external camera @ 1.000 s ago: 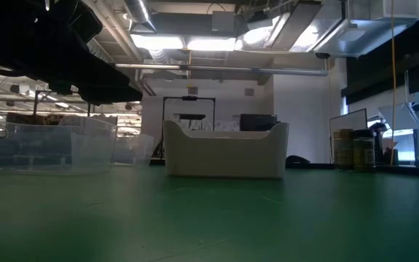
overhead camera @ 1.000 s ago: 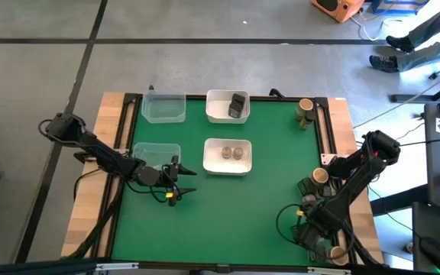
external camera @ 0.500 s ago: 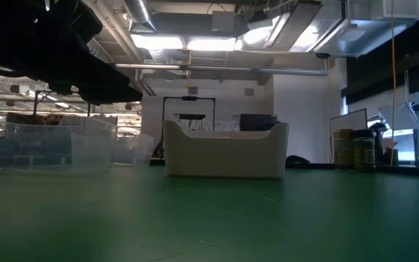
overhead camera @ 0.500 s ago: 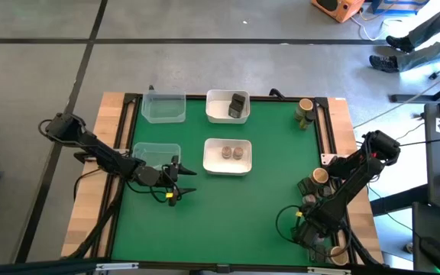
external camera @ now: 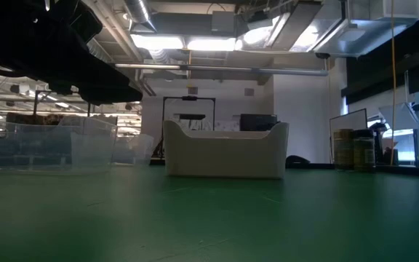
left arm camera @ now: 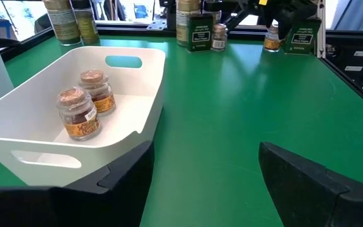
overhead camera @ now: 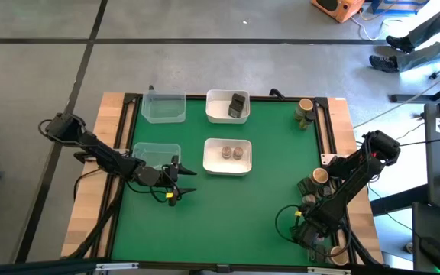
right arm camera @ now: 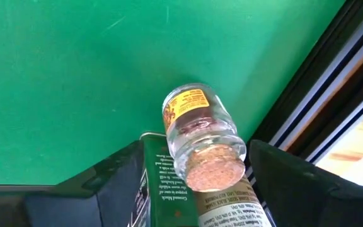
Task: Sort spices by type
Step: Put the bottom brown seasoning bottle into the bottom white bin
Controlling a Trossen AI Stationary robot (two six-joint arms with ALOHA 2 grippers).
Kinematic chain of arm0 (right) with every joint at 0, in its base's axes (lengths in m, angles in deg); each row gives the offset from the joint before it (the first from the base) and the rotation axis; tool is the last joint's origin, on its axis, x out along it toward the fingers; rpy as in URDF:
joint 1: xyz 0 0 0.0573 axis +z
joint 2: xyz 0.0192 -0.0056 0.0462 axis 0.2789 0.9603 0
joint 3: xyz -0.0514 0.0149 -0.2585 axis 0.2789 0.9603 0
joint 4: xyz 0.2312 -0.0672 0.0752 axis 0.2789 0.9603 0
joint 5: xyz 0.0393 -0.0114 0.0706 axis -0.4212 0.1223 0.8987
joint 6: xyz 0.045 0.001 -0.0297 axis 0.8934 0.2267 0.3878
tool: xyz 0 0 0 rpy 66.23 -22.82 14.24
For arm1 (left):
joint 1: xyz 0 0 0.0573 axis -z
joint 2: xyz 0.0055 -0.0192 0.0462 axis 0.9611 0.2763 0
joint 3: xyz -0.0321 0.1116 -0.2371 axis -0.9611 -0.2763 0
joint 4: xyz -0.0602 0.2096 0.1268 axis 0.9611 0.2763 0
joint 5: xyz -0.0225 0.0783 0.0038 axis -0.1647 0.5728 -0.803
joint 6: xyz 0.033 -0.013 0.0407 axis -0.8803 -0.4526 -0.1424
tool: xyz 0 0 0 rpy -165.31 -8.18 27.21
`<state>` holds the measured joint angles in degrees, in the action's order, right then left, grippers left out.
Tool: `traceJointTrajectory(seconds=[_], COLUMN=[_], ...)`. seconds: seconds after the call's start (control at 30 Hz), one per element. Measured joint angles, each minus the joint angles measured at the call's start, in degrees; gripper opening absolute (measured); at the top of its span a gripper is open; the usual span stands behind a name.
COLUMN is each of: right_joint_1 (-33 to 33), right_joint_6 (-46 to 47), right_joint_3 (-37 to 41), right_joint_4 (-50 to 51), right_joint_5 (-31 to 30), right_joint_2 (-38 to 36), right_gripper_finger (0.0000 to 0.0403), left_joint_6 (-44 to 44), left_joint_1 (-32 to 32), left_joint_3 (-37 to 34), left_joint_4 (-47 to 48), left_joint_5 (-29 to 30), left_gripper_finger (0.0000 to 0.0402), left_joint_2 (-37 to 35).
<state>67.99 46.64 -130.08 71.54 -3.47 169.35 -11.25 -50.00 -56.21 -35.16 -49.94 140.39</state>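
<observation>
Only the right arm has shifted slightly since a moment ago. Right tool (right arm camera: 191,183) hangs at five o'clock, fingers spread around a cork-topped jar (right arm camera: 200,140), not gripping it. Left tool (left arm camera: 200,170) waits open at nine o'clock, facing two jars (left arm camera: 86,103) in the white tray (left arm camera: 140,104).

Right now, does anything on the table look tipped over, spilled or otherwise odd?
Nothing stands out. Two cork-topped jars stand upright in the white tray, and the jar below the open right gripper looks intact, no spill.
</observation>
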Motion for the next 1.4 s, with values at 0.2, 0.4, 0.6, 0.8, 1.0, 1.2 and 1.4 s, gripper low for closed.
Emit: traceJointTrajectory(seconds=[0.2, 0.4, 0.6, 0.8, 1.0, 1.2, 1.4], right_joint_1=[0.0, 0.0, 0.0, 0.0, -0.1, -0.1, -2.9], right_joint_6=[0.0, -1.5, -1.6, -1.8, -4.7, -6.3, -11.8], right_joint_3=[0.0, 0.0, 0.0, 0.0, -0.1, -0.8, -3.8], right_joint_4=[0.2, -1.5, -1.9, -2.1, -2.0, -0.9, 0.9], right_joint_5=[0.3, 2.7, 2.8, 2.9, 2.2, 1.3, -4.3], right_joint_2=[1.3, 4.0, 4.4, 4.4, 4.3, 4.3, 4.3], right_gripper_finger=[0.0287, 0.0287, 0.0282, 0.0220, 0.0194, 0.0200, 0.0185], left_joint_6=[0.0, -0.1, -0.2, -0.2, -0.2, -0.2, -0.3], left_joint_1=[0.0, 0.0, 0.0, 0.0, 0.0, 0.0, -0.1], left_joint_3=[0.0, 0.0, 0.0, 0.0, 0.0, 0.0, 0.0], left_joint_4=[0.0, 0.0, -0.1, -0.1, -0.1, -0.1, -0.1], left_joint_5=[0.0, 0.0, 0.0, 0.0, 0.0, 0.0, 0.1], left_gripper_finger=[0.0269, 0.0269, 0.0269, 0.0269, 0.0269, 0.0269, 0.0269], left_joint_2=[0.0, 0.0, 0.0, 0.0, 0.0, 0.0, 0.0])
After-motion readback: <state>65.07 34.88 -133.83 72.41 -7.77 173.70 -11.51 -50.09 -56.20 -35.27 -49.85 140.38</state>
